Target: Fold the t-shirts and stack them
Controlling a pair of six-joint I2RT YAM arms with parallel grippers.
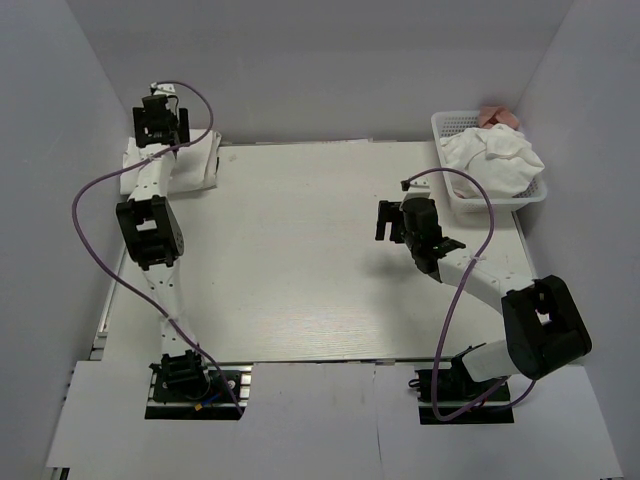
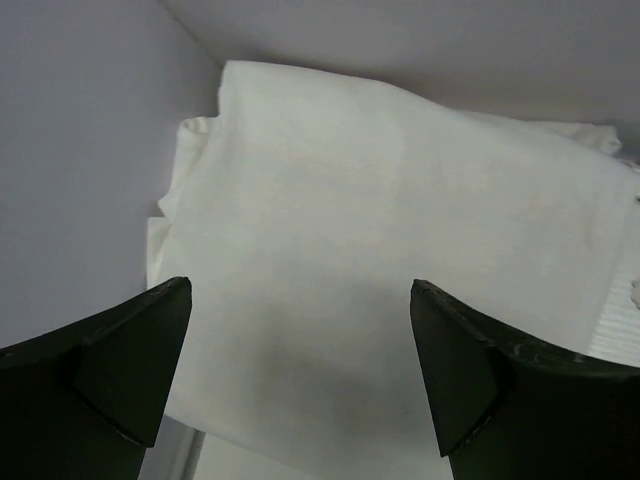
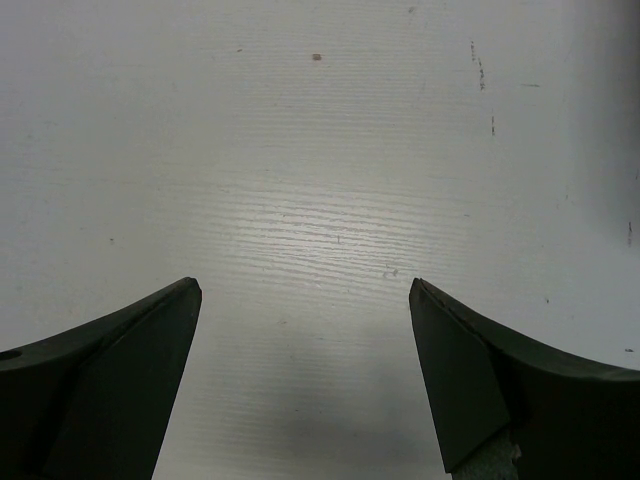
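A stack of folded white t-shirts (image 1: 198, 163) lies in the far left corner of the table, against the wall. In the left wrist view the stack (image 2: 400, 220) is a flat white rectangle that fills most of the frame. My left gripper (image 1: 163, 125) hovers over it, open and empty (image 2: 300, 345). Several crumpled white t-shirts (image 1: 495, 155) fill a white basket (image 1: 445, 125) at the far right. My right gripper (image 1: 386, 222) is open and empty above bare table (image 3: 305, 345), left of the basket. No red print shows.
A pinkish bit of cloth (image 1: 500, 117) shows at the back of the basket. Grey walls enclose the white table (image 1: 300, 260) on the left, back and right. Purple cables loop from both arms.
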